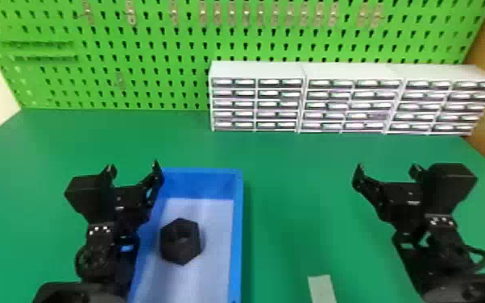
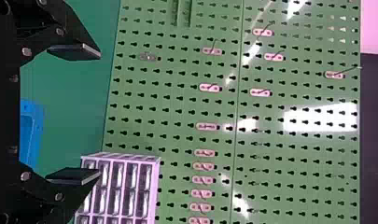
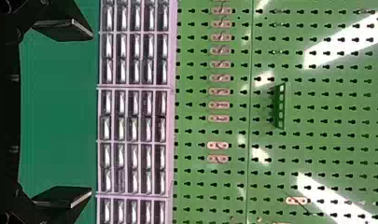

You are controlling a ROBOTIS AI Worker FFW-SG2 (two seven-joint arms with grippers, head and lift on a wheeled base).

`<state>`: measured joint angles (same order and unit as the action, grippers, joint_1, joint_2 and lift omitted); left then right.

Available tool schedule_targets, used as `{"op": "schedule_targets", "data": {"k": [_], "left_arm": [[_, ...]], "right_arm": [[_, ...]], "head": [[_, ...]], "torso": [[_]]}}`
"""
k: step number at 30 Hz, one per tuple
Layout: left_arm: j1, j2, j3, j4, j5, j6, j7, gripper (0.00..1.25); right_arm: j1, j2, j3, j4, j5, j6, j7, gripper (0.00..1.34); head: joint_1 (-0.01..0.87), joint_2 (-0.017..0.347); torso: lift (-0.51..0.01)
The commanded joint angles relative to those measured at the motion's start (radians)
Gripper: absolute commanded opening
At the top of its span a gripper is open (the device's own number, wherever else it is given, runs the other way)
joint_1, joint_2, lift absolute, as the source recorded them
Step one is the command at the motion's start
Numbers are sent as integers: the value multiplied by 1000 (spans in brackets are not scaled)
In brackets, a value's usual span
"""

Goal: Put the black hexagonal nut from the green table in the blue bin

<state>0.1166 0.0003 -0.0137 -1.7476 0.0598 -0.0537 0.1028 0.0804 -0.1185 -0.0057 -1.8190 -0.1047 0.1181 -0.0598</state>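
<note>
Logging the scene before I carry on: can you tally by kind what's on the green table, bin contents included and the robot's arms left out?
Black hexagonal nut, in the bin: 1
Blue bin: 1
Drawer cabinets: 3
Pale flat strip: 1
Total: 6

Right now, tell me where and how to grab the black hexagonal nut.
I'd pinch the black hexagonal nut by its left and right side faces, coming down from above: it appears to lie hole up, those flats look parallel, and the blue bin has walls beside it.
</note>
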Motion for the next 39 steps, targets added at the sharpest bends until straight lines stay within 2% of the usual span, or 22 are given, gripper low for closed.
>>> {"op": "schedule_targets", "data": {"k": [1, 39], "left_arm": [[1, 0, 0, 0, 0, 0, 0, 881], [1, 0, -3, 0, -2, -2, 0, 881]], "right_arm": [[-1, -1, 1, 1, 0, 3, 0, 1207], [7, -4, 1, 1, -1, 3, 0, 1207]], "head": [[657, 57], [657, 57]], "torso": [[-95], [-95]]}}
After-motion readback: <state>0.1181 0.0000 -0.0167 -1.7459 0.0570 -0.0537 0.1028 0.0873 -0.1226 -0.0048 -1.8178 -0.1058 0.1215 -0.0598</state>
